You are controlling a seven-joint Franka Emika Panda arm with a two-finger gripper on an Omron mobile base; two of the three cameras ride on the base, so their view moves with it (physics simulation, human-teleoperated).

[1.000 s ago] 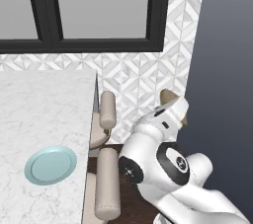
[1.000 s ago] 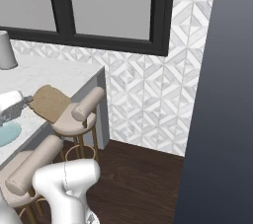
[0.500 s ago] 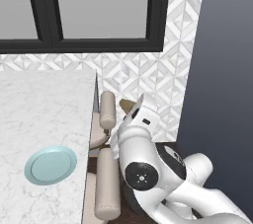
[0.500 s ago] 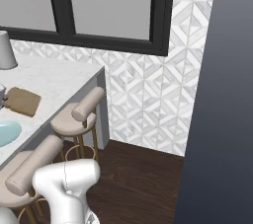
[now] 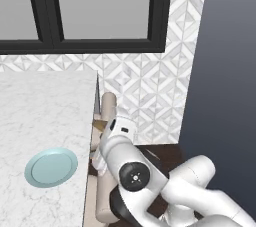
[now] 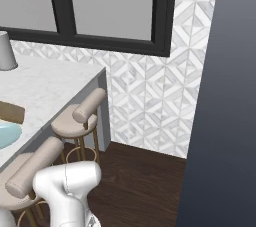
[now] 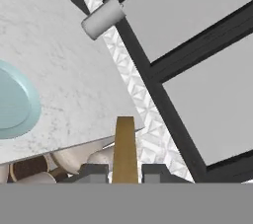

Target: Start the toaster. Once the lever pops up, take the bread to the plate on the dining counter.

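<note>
— What is seen of the larger things?

— The dining counter (image 5: 45, 116) is spread across the left of the left base view, white with faint grey veining, its straight edge running down beside the bar stools (image 6: 77, 116). In the right base view the same slab is met from the other side, and a grey cylinder (image 6: 6, 51) is stood on it near the window (image 6: 110, 6). A patterned tile wall (image 6: 145, 96) is shown below the window frame.

— And the plate?

— The plate (image 5: 51, 167) is laid flat on the counter, near its edge, pale blue with a lighter rim. Part of it is caught at the left of the hand view (image 7: 17, 102) and at the left edge of the right base view.

— Where is the bread?

— The bread (image 7: 124, 149) is gripped edge-on between the two fingers of the gripper (image 7: 125, 172), as shown in the hand view. It is held just past the counter's edge, above the stools, apart from the plate. In the left base view a small tan sliver (image 5: 101, 126) is seen beside the wrist, next to the counter edge.
</note>
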